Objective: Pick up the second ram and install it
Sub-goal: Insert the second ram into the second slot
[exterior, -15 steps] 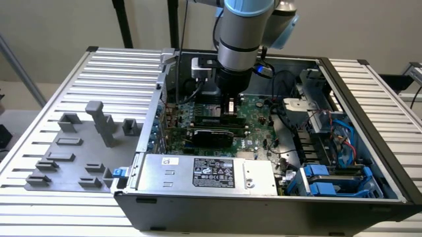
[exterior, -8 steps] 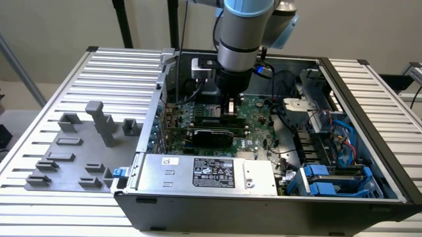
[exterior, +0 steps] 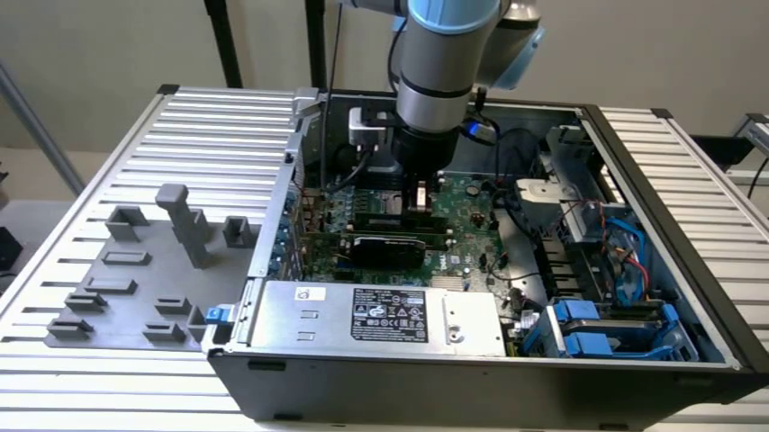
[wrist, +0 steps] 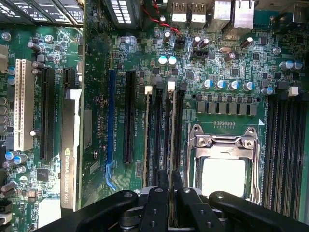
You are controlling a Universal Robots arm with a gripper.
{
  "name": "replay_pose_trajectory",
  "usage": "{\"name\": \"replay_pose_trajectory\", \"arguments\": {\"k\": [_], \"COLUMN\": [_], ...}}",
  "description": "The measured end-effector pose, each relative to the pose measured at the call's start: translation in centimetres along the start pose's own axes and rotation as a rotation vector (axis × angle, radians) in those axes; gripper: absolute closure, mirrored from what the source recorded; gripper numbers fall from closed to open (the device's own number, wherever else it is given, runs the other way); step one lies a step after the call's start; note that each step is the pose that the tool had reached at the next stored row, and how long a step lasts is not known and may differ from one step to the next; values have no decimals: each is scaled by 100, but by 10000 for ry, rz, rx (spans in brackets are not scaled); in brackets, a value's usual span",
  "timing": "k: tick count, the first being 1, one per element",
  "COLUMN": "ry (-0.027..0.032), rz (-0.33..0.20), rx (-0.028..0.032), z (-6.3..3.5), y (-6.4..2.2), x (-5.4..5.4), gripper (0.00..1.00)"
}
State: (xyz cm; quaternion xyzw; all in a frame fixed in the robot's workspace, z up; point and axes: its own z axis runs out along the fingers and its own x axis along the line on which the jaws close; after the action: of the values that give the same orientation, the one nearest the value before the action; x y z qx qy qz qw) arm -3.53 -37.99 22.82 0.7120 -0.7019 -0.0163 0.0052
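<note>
**Ram at the slot, seating not confirmed**

The gripper (exterior: 420,202) is down inside the PC case (exterior: 673,270), low over the board (wrist: 231,67). In the wrist view it sits right over the bank of slots (wrist: 157,135) just beside the CPU socket (wrist: 223,159). The fingers (wrist: 161,181) are drawn close together with only a thin gap, and they appear to be pinching the ram (wrist: 169,157). It's seen edge-on as a narrow strip running along one of the middle slots.

Progress, judging by this:
- Pick-up looks done. The ram is w/ the gripper, well apart from the grey holder tray (exterior: 132,270) on the exterior view's left.
- Alignment looks about right, as the strip runs parallel to the slot and sits over it.
- Seating: can't tell whether the ram is fully pressed home or just resting in the slot mouth (the latches are too small to read).
- Whether the neighbouring slot holds a stick already isn't clear either.

The gripper hasn't let go.
</note>
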Motion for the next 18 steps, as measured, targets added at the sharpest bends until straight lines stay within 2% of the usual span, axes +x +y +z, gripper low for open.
{"name": "replay_pose_trajectory", "arguments": {"k": [10,11,18], "ry": [17,18,18], "rz": [2,2,2], "rx": [3,25,64], "z": [24,24,32], "y": [-4,-5,-5], "x": [7,7,8], "gripper": [86,86,86]}}
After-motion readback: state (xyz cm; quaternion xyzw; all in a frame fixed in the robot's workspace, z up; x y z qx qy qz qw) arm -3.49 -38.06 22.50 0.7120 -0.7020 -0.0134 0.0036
